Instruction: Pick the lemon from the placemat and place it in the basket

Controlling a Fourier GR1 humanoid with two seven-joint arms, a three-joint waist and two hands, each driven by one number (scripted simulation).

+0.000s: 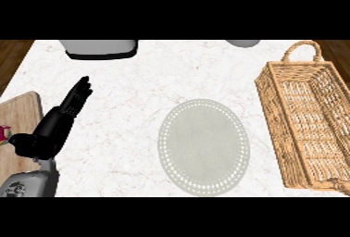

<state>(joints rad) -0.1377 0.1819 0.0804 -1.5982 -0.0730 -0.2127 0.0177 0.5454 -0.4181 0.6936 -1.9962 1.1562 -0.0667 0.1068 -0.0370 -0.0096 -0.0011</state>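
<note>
Desk marble. Basket far rt of fingers, nothing seen inside. Placemat just rt of and below fingertips, bare; lemon not visible anywhere. L hand fingers straight, released, holding nothing. Wooden board to their left.

A white, faintly veined marble desk fills nearly the whole view under even, soft light, with dark wooden floor (brown planks) showing past its upper left and upper right corners beyond the edges.
</note>
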